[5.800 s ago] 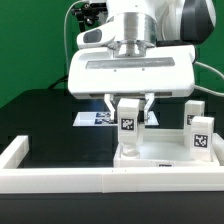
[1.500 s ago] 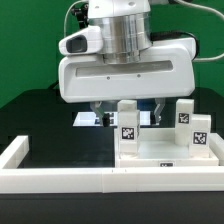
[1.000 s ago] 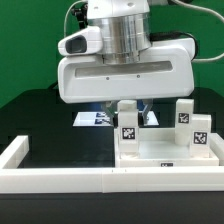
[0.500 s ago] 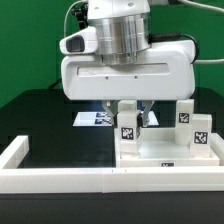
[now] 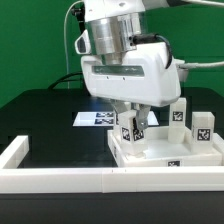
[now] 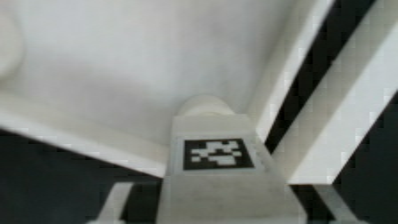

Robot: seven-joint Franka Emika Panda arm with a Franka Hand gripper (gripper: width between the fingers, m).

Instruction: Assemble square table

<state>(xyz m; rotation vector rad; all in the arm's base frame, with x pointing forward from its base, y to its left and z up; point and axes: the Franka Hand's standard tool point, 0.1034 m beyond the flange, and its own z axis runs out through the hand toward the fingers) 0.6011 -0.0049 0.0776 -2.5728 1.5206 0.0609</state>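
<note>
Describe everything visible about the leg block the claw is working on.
The leg block is a small white, plastic-looking post carrying a black-and-white tag on its face. It stands tilted on the tabletop panel, near the corner toward the exterior view's left. The claw comes down over its top with a finger on either side, closed on it. The wrist view shows its tagged face close up; its rounded lower end shows beyond the tag.
</note>
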